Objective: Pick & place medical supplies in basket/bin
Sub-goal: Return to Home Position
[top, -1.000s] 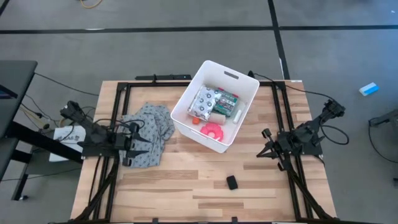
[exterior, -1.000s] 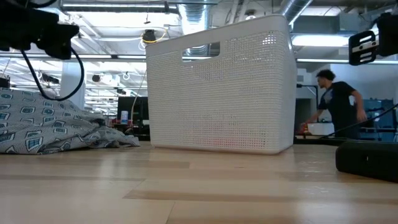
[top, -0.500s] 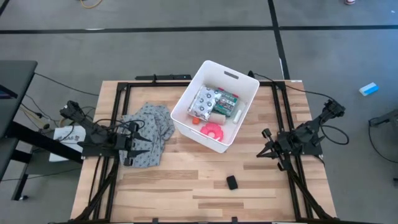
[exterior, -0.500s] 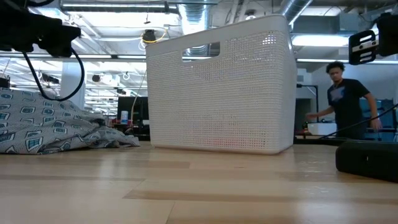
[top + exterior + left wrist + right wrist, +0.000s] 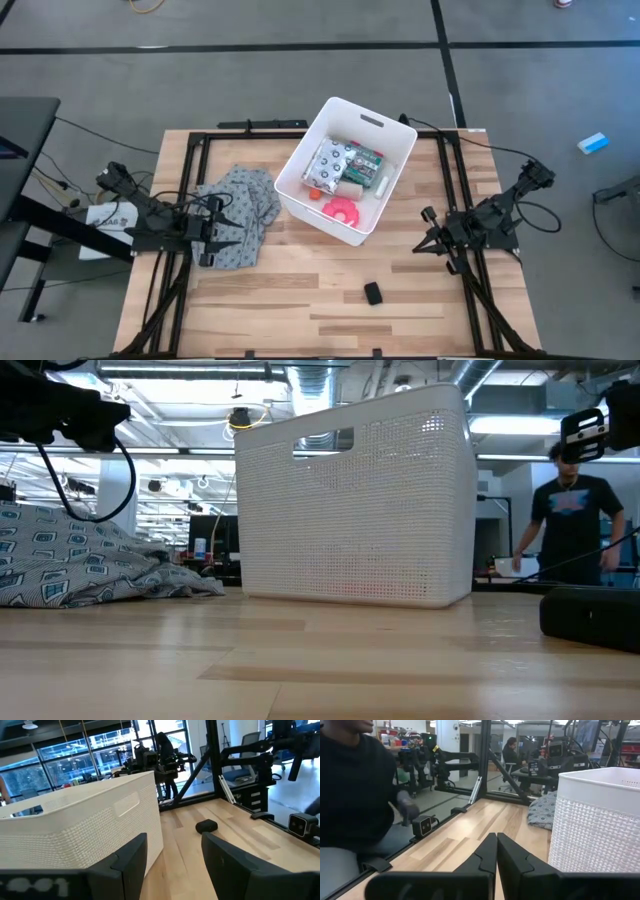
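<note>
The white tub [image 5: 345, 170] stands on the table's far middle. In it lie the spotted packet [image 5: 328, 165], the green-red box [image 5: 364, 160], a white tube [image 5: 380, 185], a pink disc [image 5: 341, 209] and an orange piece [image 5: 312, 194]. My left gripper [image 5: 232, 236] is open and empty over the grey patterned cloth [image 5: 240, 212] at the table's left. My right gripper [image 5: 418, 250] is shut and empty at the table's right. The tub also shows in the left wrist view [image 5: 75, 835] and the right wrist view [image 5: 600, 820].
A small black object [image 5: 373, 293] lies on the table near the front edge, also in the left wrist view [image 5: 206, 826]. A person [image 5: 570, 510] is beyond the table's front edge, close in the right wrist view [image 5: 350, 800]. Black frame rails [image 5: 300, 125] border the table.
Both arms have kept still. The person behind the table has moved across the background in the low view.
</note>
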Motion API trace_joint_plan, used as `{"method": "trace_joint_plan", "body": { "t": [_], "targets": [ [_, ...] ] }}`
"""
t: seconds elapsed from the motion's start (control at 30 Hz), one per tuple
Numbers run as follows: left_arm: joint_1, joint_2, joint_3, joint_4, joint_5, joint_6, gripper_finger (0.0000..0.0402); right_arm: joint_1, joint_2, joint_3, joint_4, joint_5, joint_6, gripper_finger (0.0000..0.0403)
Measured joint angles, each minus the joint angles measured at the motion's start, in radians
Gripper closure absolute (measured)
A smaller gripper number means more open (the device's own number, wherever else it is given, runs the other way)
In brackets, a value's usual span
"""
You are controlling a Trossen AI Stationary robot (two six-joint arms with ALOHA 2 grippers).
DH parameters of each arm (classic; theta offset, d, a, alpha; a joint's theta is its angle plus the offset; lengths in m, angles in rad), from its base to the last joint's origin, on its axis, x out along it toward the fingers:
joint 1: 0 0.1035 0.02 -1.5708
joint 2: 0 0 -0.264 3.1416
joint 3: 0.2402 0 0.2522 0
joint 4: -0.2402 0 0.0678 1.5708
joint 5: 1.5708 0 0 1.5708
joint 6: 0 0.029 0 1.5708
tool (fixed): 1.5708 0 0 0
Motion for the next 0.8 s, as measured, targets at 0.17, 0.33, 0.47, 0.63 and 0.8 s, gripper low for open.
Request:
{"method": "trace_joint_plan", "body": {
  "t": [0.17, 0.33, 0.47, 0.63, 0.8],
  "targets": [
    [0.0, 0.0, 0.0, 0.0, 0.0, -0.016, 0.0223, 0.0, 0.0, 0.0, 0.0, 0.0, 0.0, 0.0397],
    [0.0, 0.0, 0.0, -0.001, 0.0, -0.007, 0.0223, 0.0, 0.0, 0.0, 0.0, 0.0, 0.0, 0.0397],
    [0.0, 0.0, 0.0, -0.001, 0.0, -0.015, 0.0223, 0.0, 0.0, 0.0, 0.0, 0.0, 0.0, 0.0397],
    [0.0, 0.0, 0.0, -0.001, 0.0, -0.011, 0.0223, 0.0, 0.0, 0.0, 0.0, 0.0, 0.0, 0.0397],
    [0.0, 0.0, -0.001, -0.002, 0.0, -0.007, 0.0223, 0.0, 0.0, 0.0, 0.0, 0.0, 0.0, 0.0397]
  ]
}}
